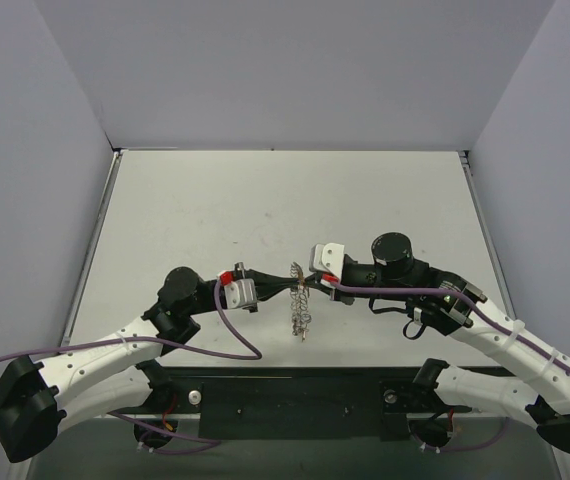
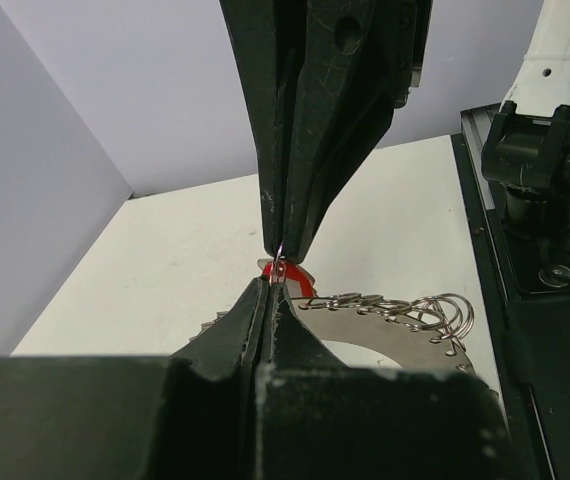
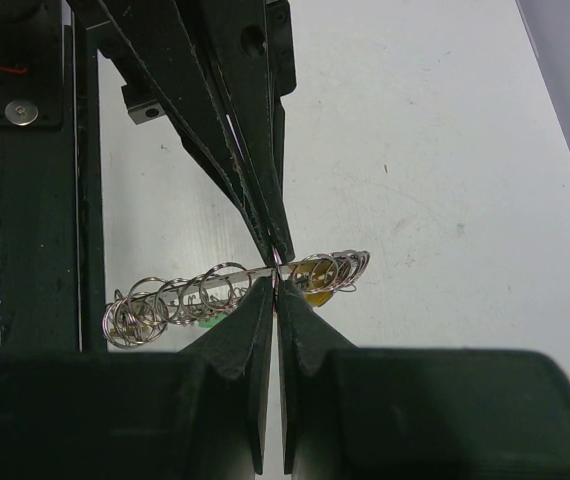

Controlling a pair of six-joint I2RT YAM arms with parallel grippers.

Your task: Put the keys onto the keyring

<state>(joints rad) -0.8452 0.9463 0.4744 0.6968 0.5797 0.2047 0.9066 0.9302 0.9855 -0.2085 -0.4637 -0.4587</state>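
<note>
The keyring (image 1: 300,303) dangles at the middle of the table (image 1: 215,200) from the meeting tips of the left gripper (image 1: 287,285) and right gripper (image 1: 308,280), both pinched tight on its wire; only the left wrist view shows a red key head (image 2: 297,281), and only the right wrist view shows a yellow key head (image 3: 317,290) and a green key head (image 3: 203,322).

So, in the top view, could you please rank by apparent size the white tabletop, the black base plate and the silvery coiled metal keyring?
Largest: the white tabletop.
Next: the black base plate.
Smallest, clearly: the silvery coiled metal keyring.
</note>
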